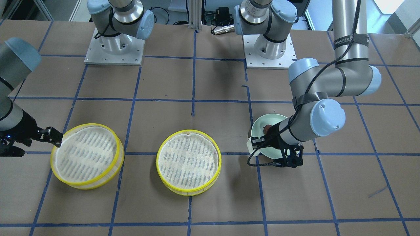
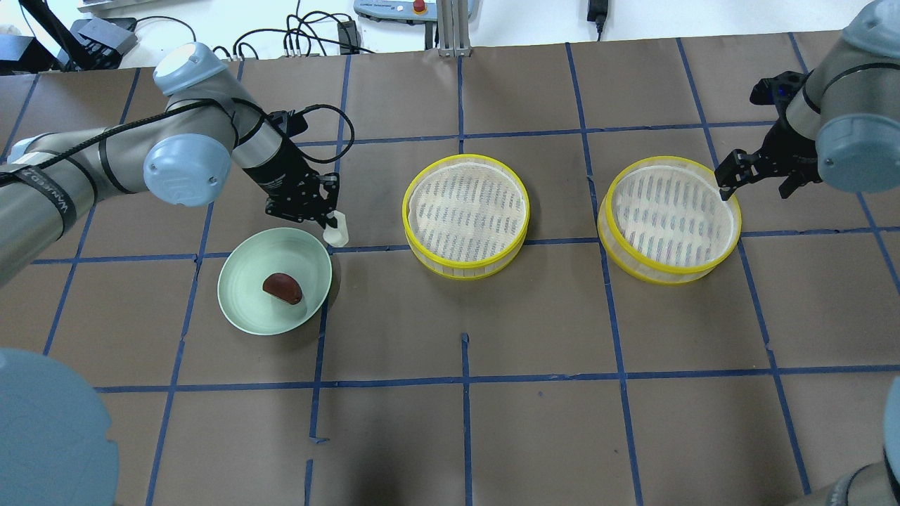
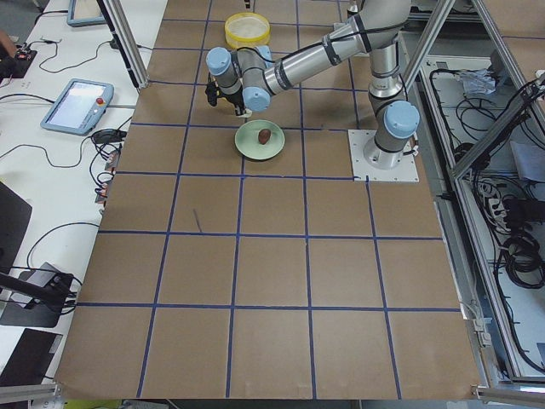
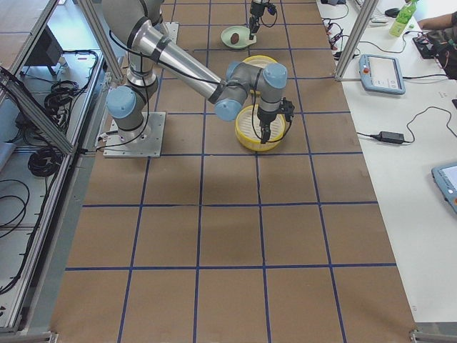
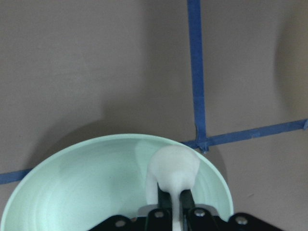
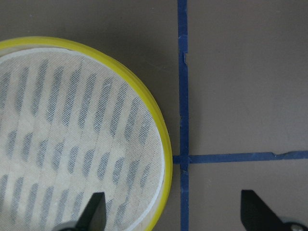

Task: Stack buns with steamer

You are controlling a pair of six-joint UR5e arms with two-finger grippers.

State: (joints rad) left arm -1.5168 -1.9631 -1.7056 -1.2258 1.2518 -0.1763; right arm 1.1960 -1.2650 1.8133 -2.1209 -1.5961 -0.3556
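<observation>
My left gripper (image 2: 329,219) is shut on the smooth white bun (image 2: 337,232) and holds it over the far right rim of the pale green plate (image 2: 242,299). In the left wrist view the white bun (image 5: 172,167) is pinched between the fingers above the plate (image 5: 82,185). The reddish-brown bun (image 2: 283,288) lies in the plate. Two yellow-rimmed steamers with mesh liners stand empty, one in the middle (image 2: 465,211) and one on the right (image 2: 668,218). My right gripper (image 6: 175,216) is open, straddling the right steamer's rim (image 6: 161,144).
The table is brown paper with a blue tape grid (image 2: 464,383). Both arm bases (image 1: 115,49) stand at the robot's edge of the table. Cables and a control box lie beyond the far edge (image 2: 394,8).
</observation>
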